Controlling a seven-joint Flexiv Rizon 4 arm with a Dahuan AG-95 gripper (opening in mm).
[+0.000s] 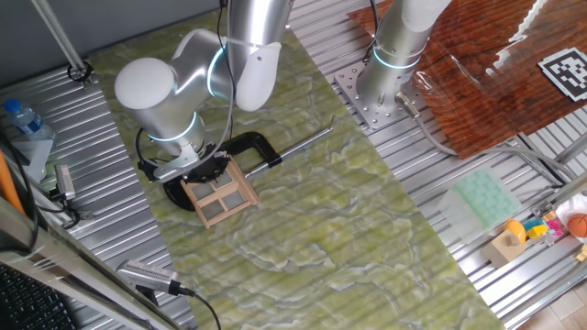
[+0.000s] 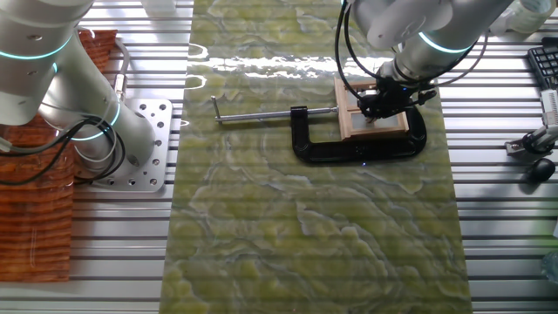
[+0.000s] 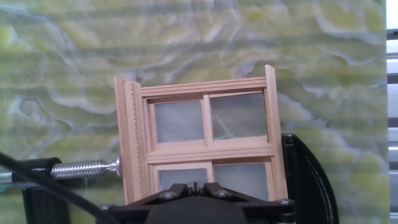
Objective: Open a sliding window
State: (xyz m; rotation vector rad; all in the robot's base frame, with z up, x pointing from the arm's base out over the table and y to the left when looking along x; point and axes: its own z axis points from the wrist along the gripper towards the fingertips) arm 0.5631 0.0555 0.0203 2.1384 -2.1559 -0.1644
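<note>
In one fixed view, one sliding window [image 1: 218,195] lies flat on the green mat [image 1: 348,229], with one black clamp [image 1: 246,147] at its 12 o'clock. In the other fixed view, the gripper [image 2: 381,102] sits over the window; bare mat spreads toward 6 o'clock. In the hand view, four panes show; I cannot tell whether the jaws are apart or closed.

One sliding window [image 1: 220,197] of tan wood is being shown, with four greyish panes [image 3: 178,120] being counted in it. One black C-clamp [image 2: 362,150] with one steel screw rod [image 2: 261,113] is being seen. One robot arm is being counted, and one gripper [image 3: 198,194]. One plastic bottle [image 1: 23,117] and one green tray [image 1: 483,198] are being seen beside the marbled mat [image 1: 348,238].
</note>
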